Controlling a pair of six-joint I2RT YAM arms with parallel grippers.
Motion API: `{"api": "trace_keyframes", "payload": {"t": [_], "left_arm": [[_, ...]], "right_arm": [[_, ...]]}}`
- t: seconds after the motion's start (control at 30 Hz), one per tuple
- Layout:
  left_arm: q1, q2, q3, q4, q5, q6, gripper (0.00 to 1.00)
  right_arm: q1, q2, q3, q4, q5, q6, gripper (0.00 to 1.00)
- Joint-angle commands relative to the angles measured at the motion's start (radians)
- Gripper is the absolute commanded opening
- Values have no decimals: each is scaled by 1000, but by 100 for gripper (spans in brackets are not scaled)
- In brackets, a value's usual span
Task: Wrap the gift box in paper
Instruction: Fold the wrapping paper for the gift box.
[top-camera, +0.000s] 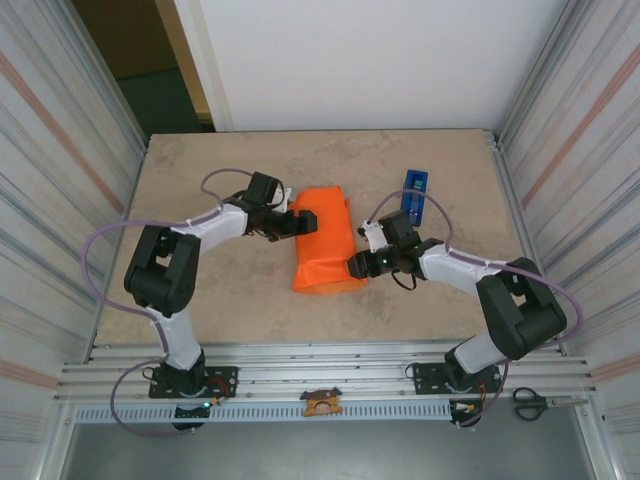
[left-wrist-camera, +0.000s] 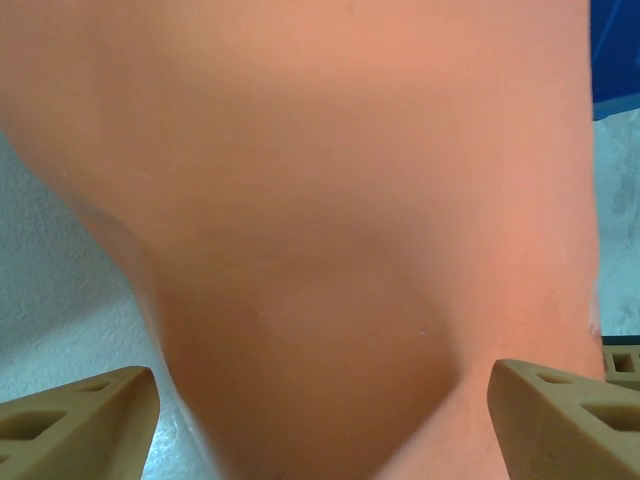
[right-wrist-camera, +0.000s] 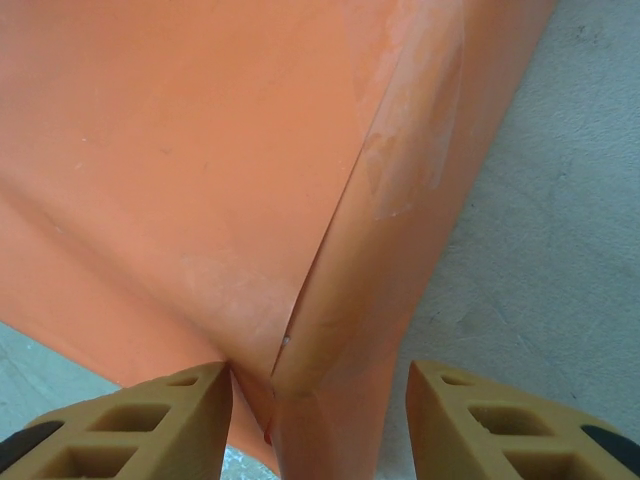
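Beige stone-pattern desk (top-camera: 190, 170); corrugated metal side walls (top-camera: 60, 150), white back wall (top-camera: 350, 60). Large light-orange paper sheet (top-camera: 325, 245) folded into bulky bundle at desk centre; narrow blue tape dispenser (top-camera: 414, 193) near its far-right side. Left gripper (top-camera: 296, 222) at bundle's far-left edge, jaws wide, paper bulging between, no clamp seen. Right gripper (top-camera: 356, 266) at near-right corner, jaws roughly half apart, straddling folded corner; one finger (right-wrist-camera: 150, 420) touching paper.

The paper (top-camera: 325, 245) and nearby tape dispenser (top-camera: 414, 190) obstruct the table (top-camera: 200, 180) centre; its near strip lies open.
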Motion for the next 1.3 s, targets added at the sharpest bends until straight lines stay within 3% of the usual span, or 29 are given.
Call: {"api": "trace_keyframes", "payload": {"t": [0.0, 0.17, 0.77, 1.27], "left_arm": [[1, 26, 40, -43, 26, 29, 83], [1, 42, 46, -54, 25, 37, 82], [4, 56, 47, -50, 35, 38, 80], [10, 48, 56, -53, 47, 41, 78]], "right_arm": [[2, 20, 32, -2, -10, -25, 48], [7, 31, 39, 0, 22, 12, 45], [122, 22, 11, 10, 336, 231, 29], [154, 53, 11, -2, 345, 285, 30]]}}
